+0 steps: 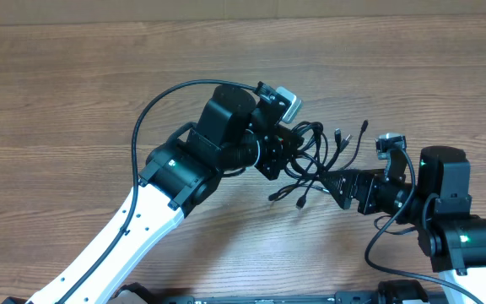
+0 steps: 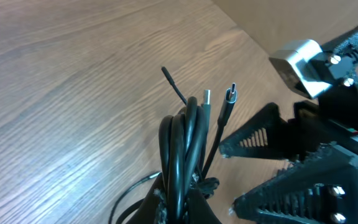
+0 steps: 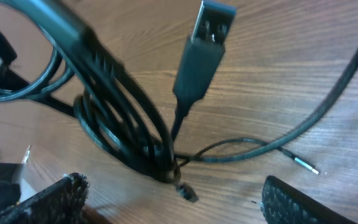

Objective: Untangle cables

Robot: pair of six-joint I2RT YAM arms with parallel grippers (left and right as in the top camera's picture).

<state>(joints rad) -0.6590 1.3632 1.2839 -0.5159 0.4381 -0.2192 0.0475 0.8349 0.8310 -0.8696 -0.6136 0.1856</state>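
The cables point(image 1: 315, 159) are glossy black throughout, and one plug tip point(image 2: 206, 98) is bare silver. Table point(image 1: 57, 84) — mid-brown wood grain with long darker streaks. Left arm point(image 1: 133, 228): white lower link, black upper housing, small green light. Right arm point(image 1: 445, 203): mostly black, green lights. Wrist camera point(image 1: 287, 103) — pale grey.

A wooden table point(image 1: 57, 101) with brown, streaky grain fills the overhead view, its grain running from 9 o'clock to 3 o'clock. Along the 12 o'clock edge lies a paler tan strip point(image 1: 226, 10), plain and grainless, meeting the wood in a straight line. The left wrist view shows similar pale ground at 1 o'clock.
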